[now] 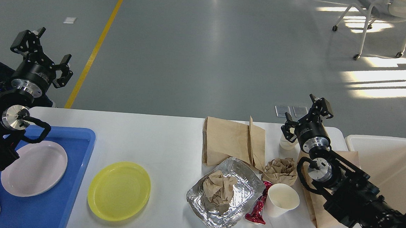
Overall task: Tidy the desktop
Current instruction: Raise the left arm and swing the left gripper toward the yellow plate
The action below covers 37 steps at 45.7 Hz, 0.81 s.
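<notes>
Two grippers, left (41,54) and right (308,115), hang spread and empty above the desktop (159,139), where a yellow plate (119,190) beside the blue tray (74,176) and paper litter near the cream bin (384,146) apparently await sorting.

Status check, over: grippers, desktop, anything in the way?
Left gripper open, raised, empty. Right gripper open, empty, above a small cup. Desktop untidy: yellow plate, foil tray, paper bags, paper cup. Nothing blocking.
</notes>
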{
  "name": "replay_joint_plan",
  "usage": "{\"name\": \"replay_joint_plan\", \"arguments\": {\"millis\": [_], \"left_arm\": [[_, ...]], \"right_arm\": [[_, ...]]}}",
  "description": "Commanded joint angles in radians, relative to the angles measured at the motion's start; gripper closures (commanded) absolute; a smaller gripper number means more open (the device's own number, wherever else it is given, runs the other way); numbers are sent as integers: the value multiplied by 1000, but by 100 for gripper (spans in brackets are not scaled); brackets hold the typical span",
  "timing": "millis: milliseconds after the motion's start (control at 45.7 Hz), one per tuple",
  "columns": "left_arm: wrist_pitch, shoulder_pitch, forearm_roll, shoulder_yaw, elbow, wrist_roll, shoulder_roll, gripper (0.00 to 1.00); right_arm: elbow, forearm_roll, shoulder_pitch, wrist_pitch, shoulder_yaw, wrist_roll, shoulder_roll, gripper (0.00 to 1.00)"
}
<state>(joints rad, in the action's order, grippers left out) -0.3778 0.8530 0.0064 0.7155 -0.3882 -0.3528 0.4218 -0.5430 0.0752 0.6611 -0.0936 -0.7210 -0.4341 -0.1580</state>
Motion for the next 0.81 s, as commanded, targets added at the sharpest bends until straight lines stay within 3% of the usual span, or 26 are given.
{"name": "replay_joint_plan", "arguments": {"millis": [0,438,788], "left_arm": [[-1,0,-3,2,0,0,-1,3],[-3,-8,-2,2,0,3,6,3],[-4,11,0,-25,-14,38,37,3]], "right_arm": [[0,0,0,0,0,0,0,0],[0,0,0,0,0,0,0,0],[0,0,0,0,0,0,0,0]]}}
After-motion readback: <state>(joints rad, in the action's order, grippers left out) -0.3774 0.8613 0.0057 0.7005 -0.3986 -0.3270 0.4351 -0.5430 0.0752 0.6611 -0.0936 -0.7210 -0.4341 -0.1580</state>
